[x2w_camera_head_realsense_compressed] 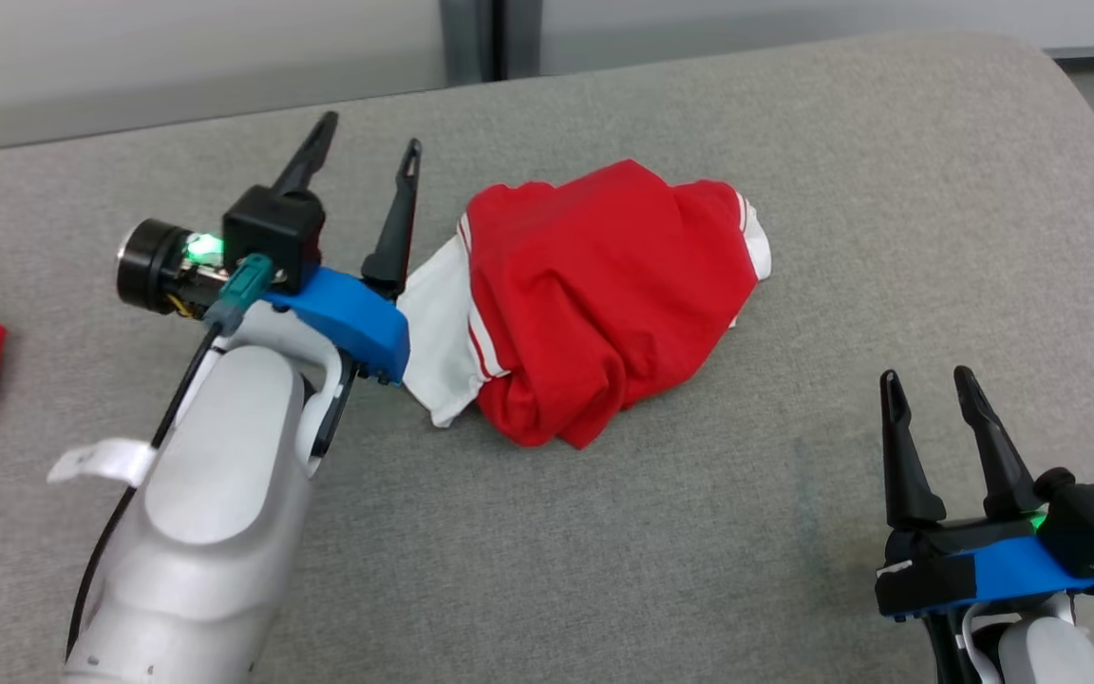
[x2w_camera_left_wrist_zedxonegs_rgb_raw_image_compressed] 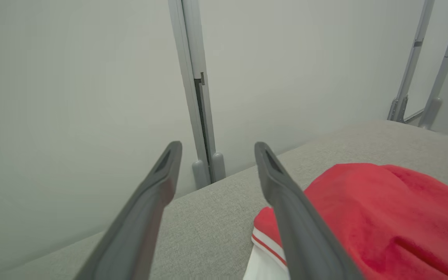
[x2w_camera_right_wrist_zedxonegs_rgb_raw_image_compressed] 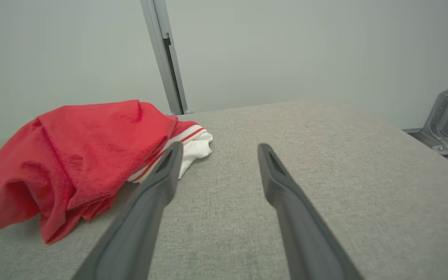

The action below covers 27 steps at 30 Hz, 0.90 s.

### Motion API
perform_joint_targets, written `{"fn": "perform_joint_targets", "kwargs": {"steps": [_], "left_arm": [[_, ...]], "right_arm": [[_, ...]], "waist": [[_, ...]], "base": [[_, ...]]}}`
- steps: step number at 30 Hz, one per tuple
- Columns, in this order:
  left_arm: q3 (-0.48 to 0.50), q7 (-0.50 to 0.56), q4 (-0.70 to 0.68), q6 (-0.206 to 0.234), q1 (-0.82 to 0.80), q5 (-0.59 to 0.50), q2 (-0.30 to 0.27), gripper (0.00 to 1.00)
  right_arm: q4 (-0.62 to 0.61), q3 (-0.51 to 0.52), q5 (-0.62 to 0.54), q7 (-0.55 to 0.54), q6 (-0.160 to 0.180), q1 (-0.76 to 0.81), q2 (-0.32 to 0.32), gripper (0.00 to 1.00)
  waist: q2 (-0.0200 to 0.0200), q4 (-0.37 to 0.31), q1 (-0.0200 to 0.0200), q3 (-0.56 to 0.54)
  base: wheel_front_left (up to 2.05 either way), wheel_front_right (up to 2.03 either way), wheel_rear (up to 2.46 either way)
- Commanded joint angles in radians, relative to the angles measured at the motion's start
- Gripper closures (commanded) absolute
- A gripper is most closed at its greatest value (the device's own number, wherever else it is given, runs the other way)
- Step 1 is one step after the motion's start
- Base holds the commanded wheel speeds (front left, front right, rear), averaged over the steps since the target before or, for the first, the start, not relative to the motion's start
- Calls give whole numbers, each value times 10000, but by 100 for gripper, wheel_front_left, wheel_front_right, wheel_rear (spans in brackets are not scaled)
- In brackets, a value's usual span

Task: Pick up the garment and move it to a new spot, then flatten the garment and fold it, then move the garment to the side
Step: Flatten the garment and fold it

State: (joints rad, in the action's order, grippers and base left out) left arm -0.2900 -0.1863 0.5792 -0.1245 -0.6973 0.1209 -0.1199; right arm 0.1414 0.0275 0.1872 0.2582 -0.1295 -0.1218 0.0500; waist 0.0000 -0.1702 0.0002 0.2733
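Garment lies crumpled on counter, just right of left fingers. Those are spread apart, empty. Right fingers also apart, empty, heap well ahead-left of them. Advice: lower left fingers onto white-striped edge beside them, pinch thick fold.

Left pincer: two dark fingers rise from bottom edge, spread apart, gap between them empty. Garment: crumpled red heap at lower right, white edge with red stripe at its near side, lying on grey fabric bench. Right-hand finger overlaps striped edge; contact unclear. Behind: pale wall, grey vertical post, grey metal struts at upper right.
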Motion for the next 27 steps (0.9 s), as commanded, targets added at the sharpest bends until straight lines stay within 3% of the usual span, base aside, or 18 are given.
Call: {"fn": "perform_joint_targets", "kwargs": {"steps": [1,13,24,25,26,27], "left_arm": [[-190,100,319,-65,-232,68,-48,0],[-2604,1033,3407,-50,-1119,1235,-216,0],[-3351,1828,5426,-50,-1296,1680,-264,0],[-3396,1913,5552,-50,-1255,1766,-228,6],[-3448,1999,5655,-50,-1234,1850,-202,50],[-3517,2046,5715,-50,-1238,1910,-189,71]], "right_arm": [[25,11,98,63,-25,-202,8,0],[-2,125,169,82,-23,-531,6,0],[-19,189,131,85,-23,-561,6,0],[-11,188,127,83,-23,-563,6,0],[-3,179,124,84,-23,-567,6,0],[1,174,122,84,-23,-576,6,0]], "waist": [[0,-71,-2,104],[0,-455,-2,627],[0,-476,-2,635],[0,-467,-2,616],[0,-459,-2,598],[0,-449,-2,578]], "base": [[0,0,0],[0,0,0],[0,0,0],[0,0,0],[0,0,0],[0,0,0]]}}
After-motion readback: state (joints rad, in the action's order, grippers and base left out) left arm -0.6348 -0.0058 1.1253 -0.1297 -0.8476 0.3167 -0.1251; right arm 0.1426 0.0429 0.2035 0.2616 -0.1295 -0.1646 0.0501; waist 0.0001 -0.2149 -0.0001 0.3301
